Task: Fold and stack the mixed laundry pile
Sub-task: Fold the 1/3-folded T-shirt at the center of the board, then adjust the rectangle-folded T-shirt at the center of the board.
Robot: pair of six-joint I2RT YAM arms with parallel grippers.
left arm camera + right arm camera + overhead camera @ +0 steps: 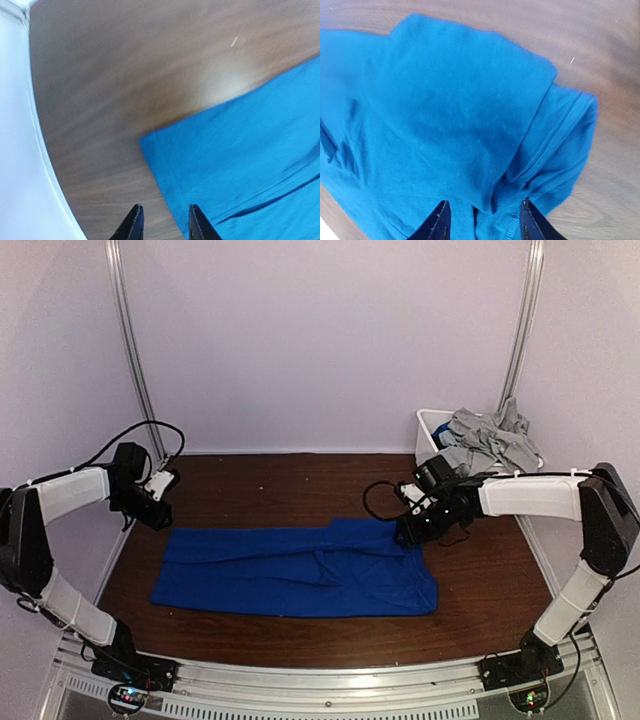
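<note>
Black fingers of the left claw (165, 212) sit at the bottom of its wrist view. They stand apart, with mostly bare brown wooden tabletop (125, 75) between them, just beside one corner of the royal-blue cloth garment (240, 150). The right claw (484, 205) is likewise spread, clamped on nothing, and hangs over the garment's right end, where a doubled flap lies bunched.

The garment lies spread fairly flat across the middle of the tabletop, with each claw near one of its far corners, so the step in hand looks like taking those corners for a fold. To do it well, the left claw should shift sideways until the hem lies well between its fingers. The right claw should bite every layer of the bunched flap, not only the top one. Both should then rise level and together, so the cloth does not skew, and lay the far edge squarely on the near edge.

By count: one blue garment laid out; one white rectangular plastic bin (428, 425) at the far right; one heap of light-grey cloth (490, 438) in it, the number of pieces impossible to tell; two claws.
</note>
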